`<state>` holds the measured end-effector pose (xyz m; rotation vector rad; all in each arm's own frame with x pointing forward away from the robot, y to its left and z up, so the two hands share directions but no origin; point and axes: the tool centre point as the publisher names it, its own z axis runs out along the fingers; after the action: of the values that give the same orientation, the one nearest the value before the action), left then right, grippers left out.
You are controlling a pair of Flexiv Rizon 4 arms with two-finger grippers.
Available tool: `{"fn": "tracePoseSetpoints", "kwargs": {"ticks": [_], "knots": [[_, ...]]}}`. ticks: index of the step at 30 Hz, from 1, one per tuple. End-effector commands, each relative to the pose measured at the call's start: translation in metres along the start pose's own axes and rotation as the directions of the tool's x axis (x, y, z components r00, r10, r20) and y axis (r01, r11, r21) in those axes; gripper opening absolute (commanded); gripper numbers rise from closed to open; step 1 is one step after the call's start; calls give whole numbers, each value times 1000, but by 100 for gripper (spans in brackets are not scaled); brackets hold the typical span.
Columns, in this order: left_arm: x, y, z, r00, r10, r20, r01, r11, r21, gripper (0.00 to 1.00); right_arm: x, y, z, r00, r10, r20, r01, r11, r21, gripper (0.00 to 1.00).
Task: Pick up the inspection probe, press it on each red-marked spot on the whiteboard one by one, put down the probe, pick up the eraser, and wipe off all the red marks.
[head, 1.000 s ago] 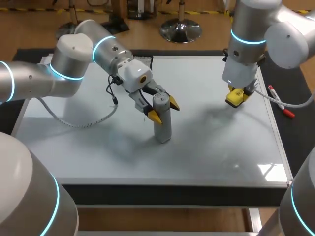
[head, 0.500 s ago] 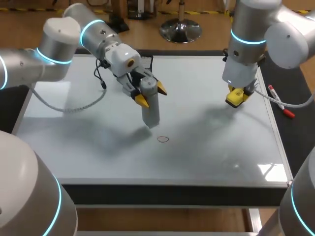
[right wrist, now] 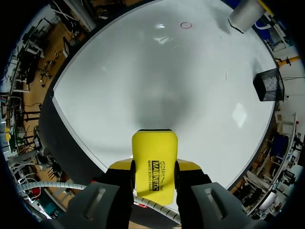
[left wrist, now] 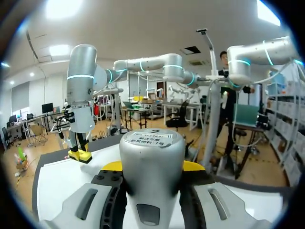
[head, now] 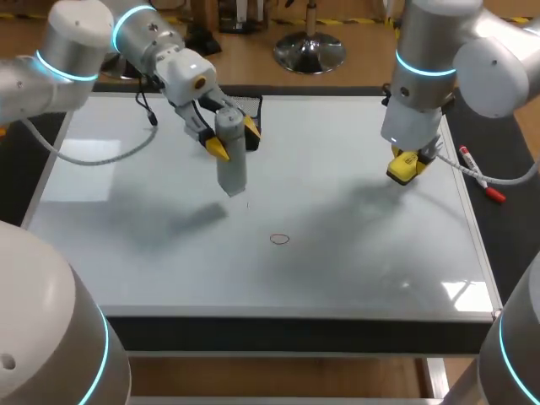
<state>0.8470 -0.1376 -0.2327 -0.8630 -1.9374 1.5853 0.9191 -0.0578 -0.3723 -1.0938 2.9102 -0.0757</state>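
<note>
In the head view, the left gripper [head: 234, 139] is clamped on the inspection probe [head: 231, 171], a grey cylinder held nearly upright with a yellow tip on either side of its upper part. The probe's lower end hangs over the whiteboard [head: 354, 261], and its shadow lies apart from it. A small red mark [head: 279, 239] sits on the board nearer the front edge, well apart from the probe. The right gripper [head: 405, 166] grips the yellow eraser [head: 403, 171] over the board's right side. A red marker pen [head: 481, 174] lies on the dark table strip just beside the board.

In the left wrist view, the probe [left wrist: 151, 162] stands squarely between the left gripper's [left wrist: 152, 168] fingers, which press it from both sides. The eraser [left wrist: 80, 155] shows ahead, under the right arm.

In the right wrist view, the eraser [right wrist: 153, 151] sits pinched between the right gripper's [right wrist: 154, 168] fingers, pointing at the whiteboard [right wrist: 143, 76]. The red mark [right wrist: 186, 25] and the probe [right wrist: 244, 17] lie far ahead.
</note>
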Motion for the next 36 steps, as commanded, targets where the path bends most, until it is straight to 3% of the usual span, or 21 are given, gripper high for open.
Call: {"fn": "tracePoseSetpoints", "kwargs": {"ticks": [1,18,36], "knots": [[5,-3,-24,1000,-14,13,14,1000,-19,0,0,-1,-1,1000,-1,-2,1,1000,2,0],[21,21,-91,994,-45,101,48,998,-35,0,0,-1,-1,1000,-1,-2,1,1000,2,0],[33,46,-137,984,-84,159,84,996,6,0,0,-1,-1,1000,-1,-2,1,1000,2,0]]}}
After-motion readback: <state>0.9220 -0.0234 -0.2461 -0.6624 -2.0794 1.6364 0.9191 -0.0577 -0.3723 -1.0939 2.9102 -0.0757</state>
